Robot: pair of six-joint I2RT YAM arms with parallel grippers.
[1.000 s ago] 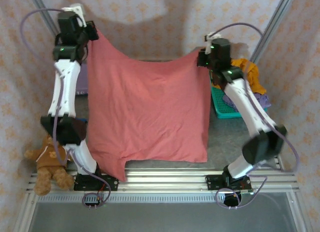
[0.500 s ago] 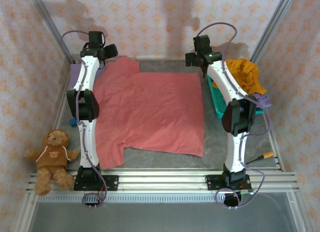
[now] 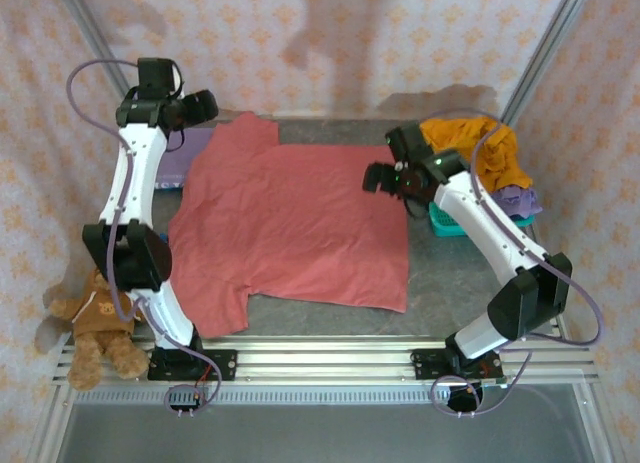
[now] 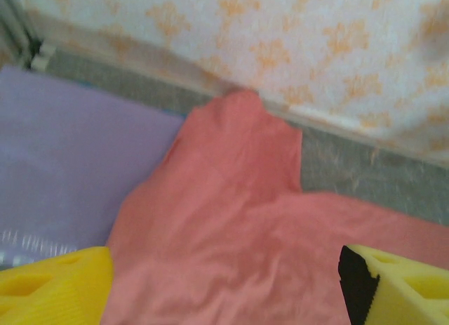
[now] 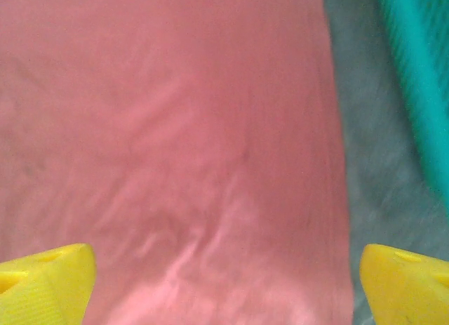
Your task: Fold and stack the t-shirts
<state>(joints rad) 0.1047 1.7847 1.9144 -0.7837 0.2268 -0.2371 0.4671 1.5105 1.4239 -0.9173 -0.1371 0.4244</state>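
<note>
The dusty red t-shirt (image 3: 290, 223) is spread flat, softly creased, across the middle of the grey bench (image 3: 460, 273). It is flanked by a lavender shirt (image 3: 185, 153) at the far left edge and a teal mesh basket (image 3: 445, 221), topped with a mustard shirt (image 3: 490, 148), at the right edge. The left claw (image 3: 200, 105) and right claw (image 3: 378, 176) are held open above it, empty.

This is a robotics lab test cell dressed like a home. A left arm (image 3: 130, 198) and a right arm (image 3: 495, 233) are bolted to an aluminium rail (image 3: 330, 358) at the near edge of the table (image 3: 455, 278). Metal frame posts (image 3: 543, 48) hold floral-print wall panels (image 3: 330, 43). Household things include a teddy bear (image 3: 100, 318), a teal basket (image 3: 447, 221) and a red t-shirt (image 3: 290, 223).
</note>
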